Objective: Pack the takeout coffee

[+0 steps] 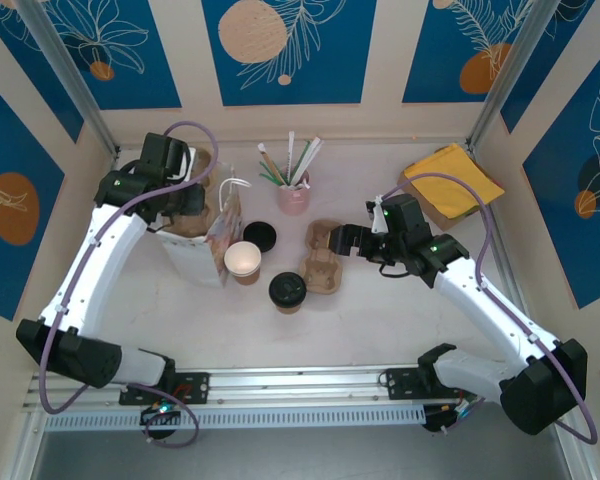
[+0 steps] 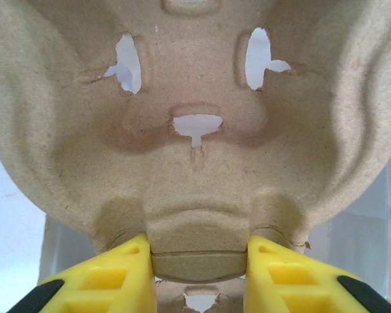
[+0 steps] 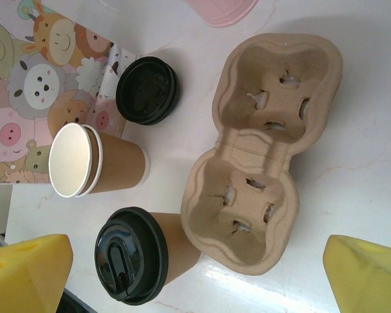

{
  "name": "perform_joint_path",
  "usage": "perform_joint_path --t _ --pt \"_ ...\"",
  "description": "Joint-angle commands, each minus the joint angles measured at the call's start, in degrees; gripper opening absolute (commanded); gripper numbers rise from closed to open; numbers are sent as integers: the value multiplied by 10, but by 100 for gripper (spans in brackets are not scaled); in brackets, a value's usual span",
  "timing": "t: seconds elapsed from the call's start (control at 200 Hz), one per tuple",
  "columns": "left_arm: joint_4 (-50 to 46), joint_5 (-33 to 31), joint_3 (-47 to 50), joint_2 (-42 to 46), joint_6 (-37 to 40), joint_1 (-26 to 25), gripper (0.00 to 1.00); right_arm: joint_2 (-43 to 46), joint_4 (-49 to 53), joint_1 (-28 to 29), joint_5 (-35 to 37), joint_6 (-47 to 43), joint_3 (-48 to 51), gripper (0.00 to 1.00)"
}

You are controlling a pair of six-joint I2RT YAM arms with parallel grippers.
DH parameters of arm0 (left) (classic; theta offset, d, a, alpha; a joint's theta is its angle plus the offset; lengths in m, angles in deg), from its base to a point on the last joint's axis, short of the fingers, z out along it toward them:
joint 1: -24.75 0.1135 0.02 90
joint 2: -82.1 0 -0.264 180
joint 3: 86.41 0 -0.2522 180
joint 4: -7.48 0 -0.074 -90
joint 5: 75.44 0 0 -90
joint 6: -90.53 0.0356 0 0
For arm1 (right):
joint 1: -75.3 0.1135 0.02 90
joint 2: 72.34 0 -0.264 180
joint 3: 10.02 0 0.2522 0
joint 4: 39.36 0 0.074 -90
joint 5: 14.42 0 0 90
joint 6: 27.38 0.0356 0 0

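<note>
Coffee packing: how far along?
Done: nothing packed; the coffee stands on the table, outside the bag. In hand: left tool clamps a carrier by the bag; right tool open near a second carrier. Left, likely: coffee into a carrier, then into the bag.

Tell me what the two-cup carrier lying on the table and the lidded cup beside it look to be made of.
Carrier: probably moulded paper pulp. It is matte tan and fibrous, with soft rounded walls and ragged-edged slits.
Takeout coffee: the wall looks like matte brown kraft paper. Its lid is likely black plastic, given the slight sheen and crisp moulded ridges.
</note>
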Motion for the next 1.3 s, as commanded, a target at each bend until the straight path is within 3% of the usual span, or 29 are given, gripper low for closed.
perform_joint_path --t 0.0,0.42,0.945,1.295 --pt "9 23 18 15 8 10 31 -1 -7 -3 -17 -11 -15 99" --pt "-19 46 23 -10 10 16 30 6 -8 -5 -17 -9 -5 99" --pt "28 34 96 -1 13 23 30 13 -4 -16 -23 -14 -2 99" --pt "-26 46 64 -29 6 26 29 13 -5 -18 -28 -16 -1 99"
